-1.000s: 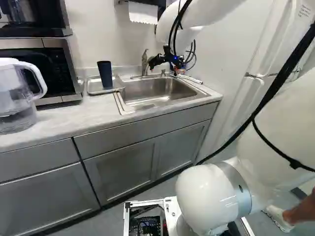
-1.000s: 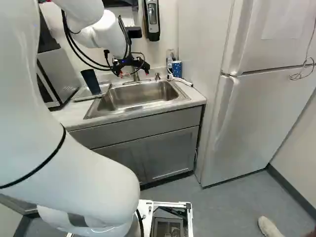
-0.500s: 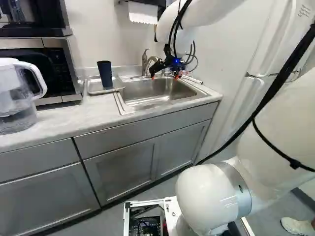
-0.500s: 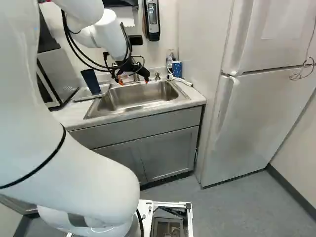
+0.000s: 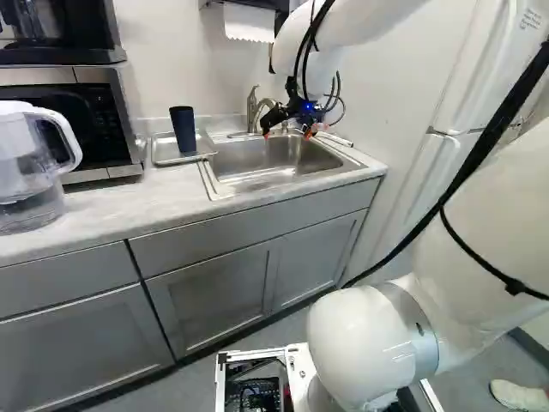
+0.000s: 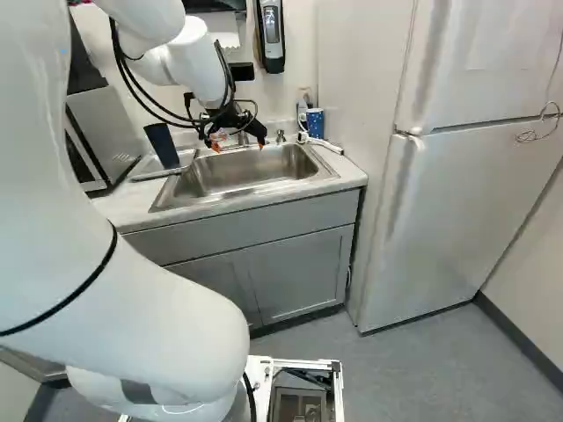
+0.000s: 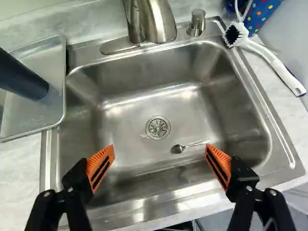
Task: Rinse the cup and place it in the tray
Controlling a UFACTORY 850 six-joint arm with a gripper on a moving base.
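Observation:
Over the sink, my gripper (image 5: 287, 133) points down in the left base view. The wrist view shows the gripper (image 7: 160, 161) open, its orange pads wide apart with nothing between them. A dark blue cup (image 5: 183, 130) stands upright on the metal tray (image 5: 162, 154), left of the sink; the wrist view has the cup (image 7: 21, 77) beside the sink, only partly in view. Past the fingertips lies the bare basin of the sink (image 7: 130, 122), with its drain and a small spoon (image 7: 177, 148). The faucet (image 7: 160, 21) rises at the sink's back edge.
A white dish brush (image 7: 272, 57) lies at the sink's right rim, near a dotted blue cup (image 6: 315, 122). A soap pump (image 7: 196, 23) stands by the faucet. Left of the tray are a microwave (image 5: 103, 116) and a water pitcher (image 5: 30, 172). A fridge (image 6: 457, 220) stands at the right.
Compared with one second ago, my gripper has kept its place over the sink, still pointing downward, staying open. The cup and tray have not moved, and the base stands still.

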